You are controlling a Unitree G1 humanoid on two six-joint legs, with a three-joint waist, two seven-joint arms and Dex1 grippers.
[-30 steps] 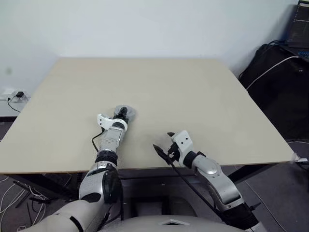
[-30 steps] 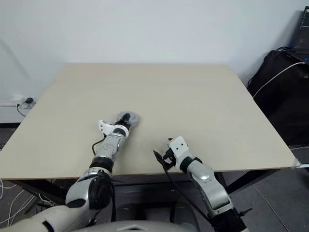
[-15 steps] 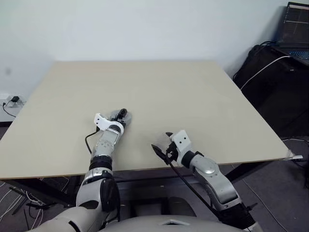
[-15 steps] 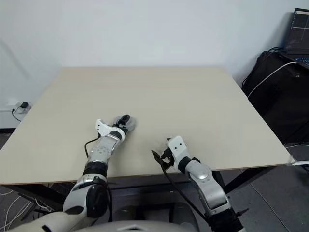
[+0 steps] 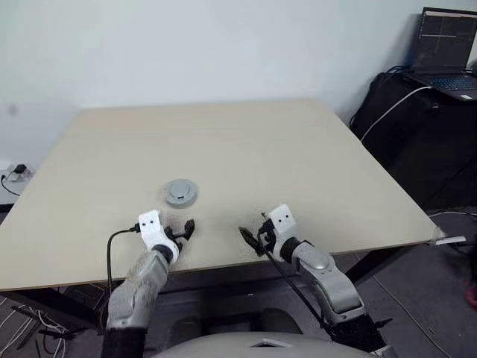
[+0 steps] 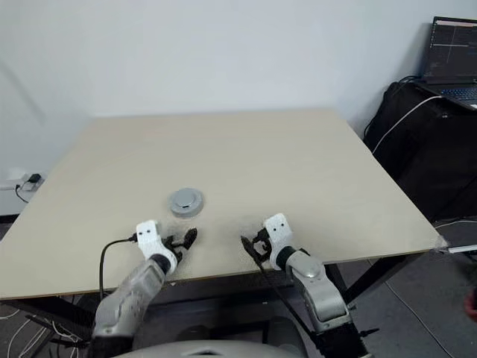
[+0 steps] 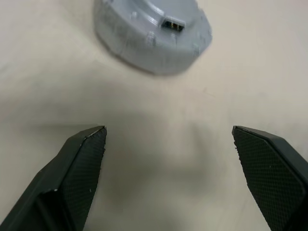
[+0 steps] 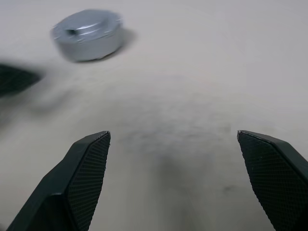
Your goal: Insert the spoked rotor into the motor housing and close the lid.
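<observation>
Lid [image 5: 181, 192]: grey-silver round cap with a raised boss in the middle, sitting flat on the table [image 5: 298, 156], left of centre and towards the near edge. It covers the assembly under it (housing and rotor cannot be seen).
Side detail: the left wrist view shows a small rectangular slot in the grey wall of the closed unit.
Left gripper [image 5: 183, 229]: just above the near edge of the table, on the near side of the lid and apart from it; black fingers [image 7: 79, 163] spread wide, nothing between them.
Right gripper [image 5: 252, 237]: near the table's front edge, right of the left gripper and well clear of the lid; fingers [image 8: 89, 171] wide apart, bare tabletop between them.
Background: laptop [image 5: 446, 52], open, on dark bags at far right.
</observation>
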